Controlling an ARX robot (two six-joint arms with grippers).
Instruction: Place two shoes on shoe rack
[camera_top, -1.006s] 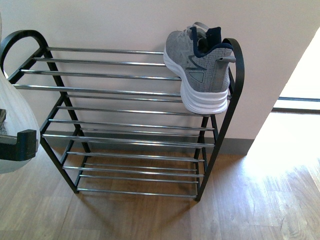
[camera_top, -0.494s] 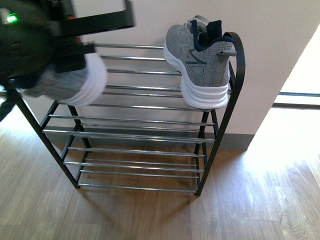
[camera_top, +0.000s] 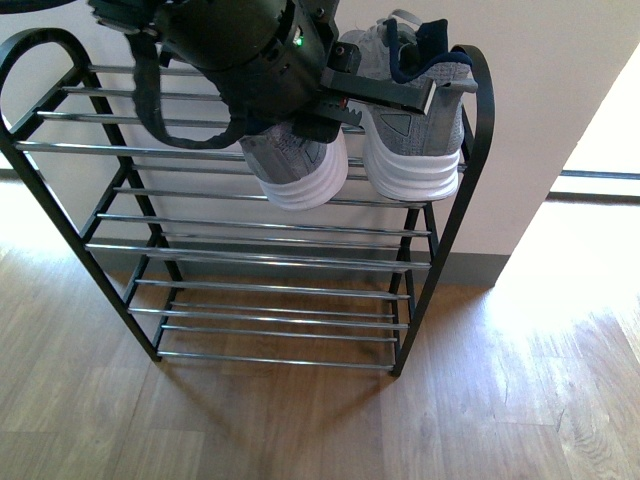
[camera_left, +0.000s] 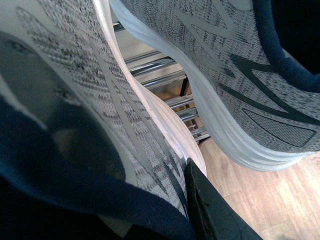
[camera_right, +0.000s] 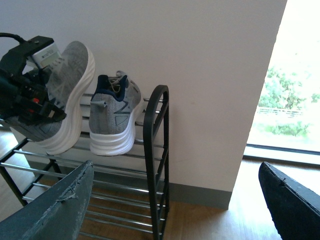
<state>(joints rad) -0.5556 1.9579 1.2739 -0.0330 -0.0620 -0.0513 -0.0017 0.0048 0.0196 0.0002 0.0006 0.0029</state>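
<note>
Left end effector (camera_top: 335, 105) carried sneaker (camera_top: 295, 170) beside racked sneaker (camera_top: 415, 150).

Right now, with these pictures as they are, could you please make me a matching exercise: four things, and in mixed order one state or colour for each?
Things
1. left sneaker
2. right sneaker
3. right gripper
4. rack

States
A. open, holding nothing
B. black frame, shiny rods
C. stands on the top shelf
D. tilted, clamped by the left gripper

Pairs: 1-D, 2-C, 3-A, 4-B
</note>
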